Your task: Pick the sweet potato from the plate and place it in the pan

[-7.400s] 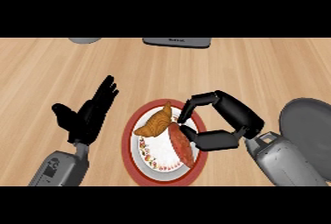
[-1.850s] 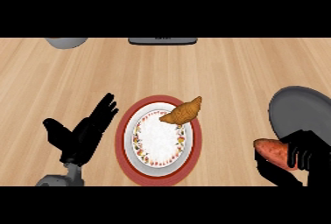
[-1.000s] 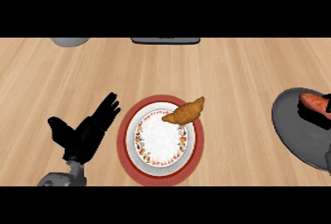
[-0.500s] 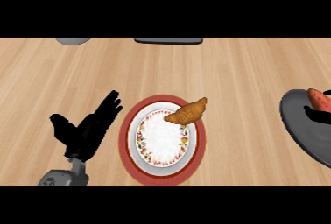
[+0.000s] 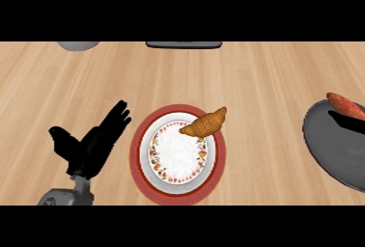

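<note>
Wooden counter [image 5: 271, 77] fills the frame. At the lower left the left hand [image 5: 92, 144] rests released, fingers straight and pointing up, just beside the plate [image 5: 137, 154]. A croissant [image 5: 205, 124] lies across the plate's upper right rim. At the right edge sits the pan [image 5: 328, 154], partly cut off by the frame. The sweet potato [image 5: 347, 106] is at the pan's upper rim, off the plate. The right hand [image 5: 349, 124] shows only as a dark sliver just below it, so I cannot tell whether it grasps the sweet potato or has let go. The risk, as I judge it: this close to the rim, the sweet potato could tip or roll outward onto the counter instead of settling inside the pan.
</note>
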### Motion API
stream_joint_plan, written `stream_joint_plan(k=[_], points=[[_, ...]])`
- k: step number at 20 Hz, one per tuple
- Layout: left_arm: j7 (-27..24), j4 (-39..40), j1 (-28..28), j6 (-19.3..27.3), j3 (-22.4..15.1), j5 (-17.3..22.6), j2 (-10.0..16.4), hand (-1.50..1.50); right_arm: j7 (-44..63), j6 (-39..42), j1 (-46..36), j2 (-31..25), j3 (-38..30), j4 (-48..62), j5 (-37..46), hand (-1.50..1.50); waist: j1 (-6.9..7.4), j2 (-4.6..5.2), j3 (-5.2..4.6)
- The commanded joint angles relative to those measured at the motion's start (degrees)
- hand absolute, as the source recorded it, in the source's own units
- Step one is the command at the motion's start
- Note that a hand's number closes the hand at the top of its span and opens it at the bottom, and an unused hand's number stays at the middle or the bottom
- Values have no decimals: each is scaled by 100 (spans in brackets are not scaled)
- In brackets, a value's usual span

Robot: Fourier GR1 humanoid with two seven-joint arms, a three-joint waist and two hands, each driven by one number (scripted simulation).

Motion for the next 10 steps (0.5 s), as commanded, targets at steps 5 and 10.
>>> stream_joint_plan(k=[5,10], points=[[-66,-68,89,-9,-28,-61,-52,0,-823,1829,203,-628,-1046,706,-1302,-150,-45,1,8],[134,-329,218,326,-255,-300,-287,0,-1216,3052,693,-1039,-1034,1092,-1414,-150,-58,-18,6]])
